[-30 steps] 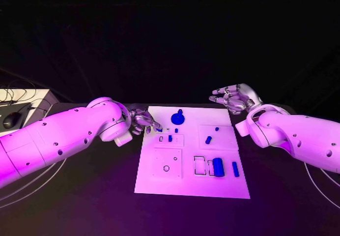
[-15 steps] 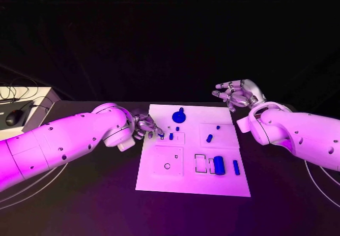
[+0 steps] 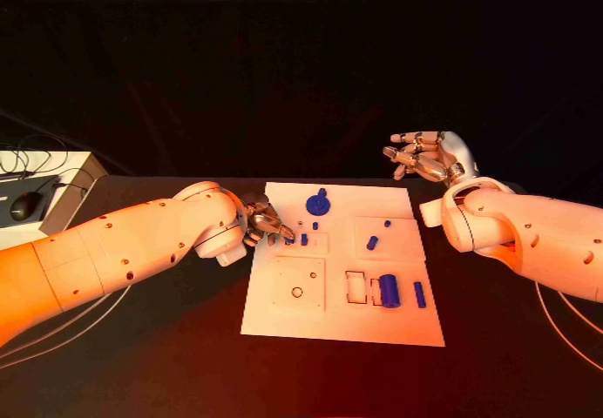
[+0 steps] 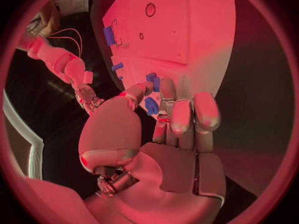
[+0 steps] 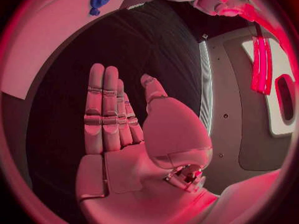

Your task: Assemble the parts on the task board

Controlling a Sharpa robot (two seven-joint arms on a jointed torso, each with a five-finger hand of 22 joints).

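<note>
Left hand (image 3: 264,221) pinches a small blue part (image 4: 151,105) at the task board's (image 3: 342,326) far-left edge, likely lining it up for insertion. Right hand (image 3: 425,157), fingers spread and empty, waits beyond the far-right corner.

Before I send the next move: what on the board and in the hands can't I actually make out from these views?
- Left hand, head view: fingertips cover the part they pinch; its shape and any slot beneath are hidden.
- Left wrist view: thumb and fingers hide most of that part; whether it touches the board cannot be told.
- Small parts by the disc, head view: too small to tell seated from loose.
</note>
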